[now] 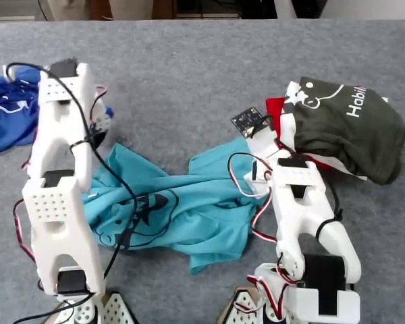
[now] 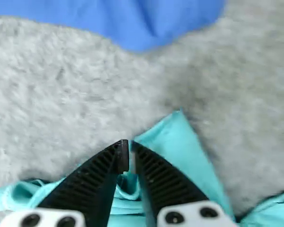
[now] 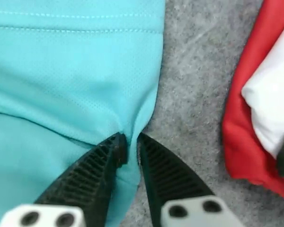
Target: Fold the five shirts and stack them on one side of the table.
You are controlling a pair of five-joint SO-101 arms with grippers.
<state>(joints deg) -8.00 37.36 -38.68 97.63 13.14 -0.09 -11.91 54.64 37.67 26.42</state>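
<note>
A crumpled teal shirt (image 1: pixel 182 209) with a dark print lies between the two arms. My left gripper (image 2: pixel 129 153) is shut and empty just above the teal shirt (image 2: pixel 180 142) near its far left corner; in the high view the left gripper (image 1: pixel 98 133) sits there beside the blue shirt (image 1: pixel 10 115). My right gripper (image 3: pixel 131 142) is shut on the teal shirt's hem (image 3: pixel 75 80), and from above the right gripper (image 1: pixel 256 140) is at the cloth's far right corner. A dark green shirt (image 1: pixel 347 128) lies on white and red shirts (image 1: pixel 275 108) at the right.
The blue shirt (image 2: pixel 146 19) lies just beyond the left gripper. Red cloth (image 3: pixel 246 142) and white cloth (image 3: pixel 272 104) lie close beside the right gripper. Grey carpeted table (image 1: pixel 189 74) stretches bare at the back middle. Both arm bases stand at the front edge.
</note>
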